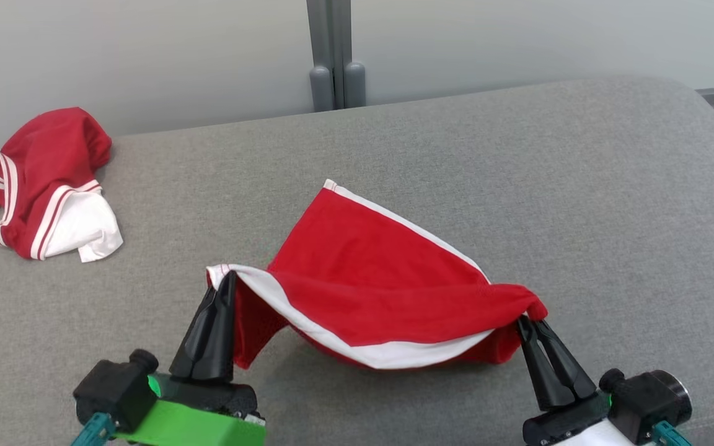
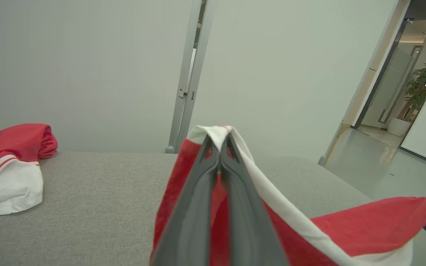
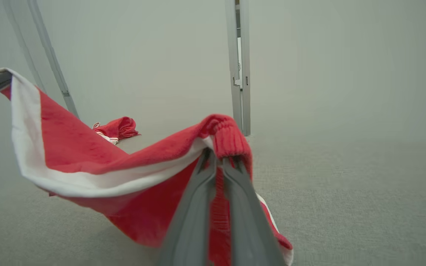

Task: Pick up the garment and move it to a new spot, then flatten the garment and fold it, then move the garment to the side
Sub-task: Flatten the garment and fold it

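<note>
Left gripper [image 1: 228,280] and right gripper [image 1: 527,322] are each clenched on one corner of the red, white-trimmed garment [image 1: 369,279]. They hold it stretched between them, I judge so that it can be laid out flat. Its far corner rests on the grey padded bench [image 1: 549,186], midway along the near side. Another crumpled red garment [image 1: 41,179] lies at the back left edge, well apart.

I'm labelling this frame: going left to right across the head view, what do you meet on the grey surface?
From the left: crumpled red-and-white garment → left gripper → held red garment → right gripper.
</note>
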You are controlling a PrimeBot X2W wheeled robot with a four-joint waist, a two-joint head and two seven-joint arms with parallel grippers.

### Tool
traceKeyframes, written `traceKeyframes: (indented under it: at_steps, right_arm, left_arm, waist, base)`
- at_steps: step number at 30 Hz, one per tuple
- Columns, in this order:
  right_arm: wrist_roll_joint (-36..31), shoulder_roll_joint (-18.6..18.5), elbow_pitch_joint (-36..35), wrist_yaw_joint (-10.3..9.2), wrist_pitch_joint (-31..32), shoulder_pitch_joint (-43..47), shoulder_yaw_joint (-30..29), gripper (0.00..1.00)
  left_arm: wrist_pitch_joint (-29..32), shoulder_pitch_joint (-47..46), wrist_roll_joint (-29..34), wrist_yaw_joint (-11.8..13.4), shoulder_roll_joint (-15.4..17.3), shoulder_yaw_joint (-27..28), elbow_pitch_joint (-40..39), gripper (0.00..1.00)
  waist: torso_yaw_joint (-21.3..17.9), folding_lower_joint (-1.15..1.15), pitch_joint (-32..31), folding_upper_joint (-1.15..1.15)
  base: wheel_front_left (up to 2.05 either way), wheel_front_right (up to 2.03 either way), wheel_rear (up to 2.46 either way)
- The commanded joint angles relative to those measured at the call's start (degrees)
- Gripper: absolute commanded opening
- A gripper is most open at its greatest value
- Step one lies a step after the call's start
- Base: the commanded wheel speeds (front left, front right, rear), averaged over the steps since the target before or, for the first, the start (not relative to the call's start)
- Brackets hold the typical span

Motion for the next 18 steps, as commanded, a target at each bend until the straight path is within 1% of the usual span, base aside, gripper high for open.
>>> traceKeyframes:
  at_steps: [1, 3, 4, 9, 14, 18]
  right_arm:
    - [0.9, 0.2, 1.9, -0.08, -0.2, -1.6, 0.1, 0.0]
    - [1.9, 0.3, 4.9, -0.08, -0.2, -2.7, 0.4, 0.0]
    - [2.8, 0.4, 7.4, -0.08, -0.2, -4.1, 0.4, 0.0]
    - [5.1, 1.2, 11.7, -0.08, -0.2, -8.2, -0.5, 0.0]
    - [7.5, 2.1, 15.6, -0.08, -0.2, -12.8, -2.4, 0.0]
    - [8.5, 2.4, 18.0, -0.07, -0.2, -16.0, -3.3, 0.0]
  left_arm:
    - [0.0, -2.2, 0.0, -0.6, 0.7, 0.2, 2.2, 0.0]
    - [0.2, -3.8, -0.3, -1.1, 0.7, 0.0, 6.1, 0.0]
    - [0.0, -6.4, -0.4, -1.7, 0.8, -0.1, 9.6, 0.0]
    - [0.1, -15.2, 1.3, -3.2, 1.9, -1.5, 18.5, 0.0]
    - [1.1, -26.4, 2.3, -4.4, 1.7, -4.1, 29.0, 0.0]
    - [1.7, -34.5, 3.2, -4.6, 0.9, -5.5, 37.9, 0.0]
  waist:
    - [-0.9, 0.01, 2.2, 0.0]
    - [-1.5, 0.01, 3.7, 0.0]
    - [-2.0, 0.01, 5.2, 0.0]
    - [-3.9, 0.01, 9.7, 0.0]
    - [-5.7, 0.01, 14.1, 0.0]
    - [-7.0, 0.01, 17.2, 0.0]
  base:
    - [0.0, 0.0, 0.0]
    - [0.0, 0.0, 0.0]
    - [0.0, 0.0, 0.0]
    - [0.0, 0.0, 0.0]
    - [0.0, 0.0, 0.0]
    - [0.0, 0.0, 0.0]
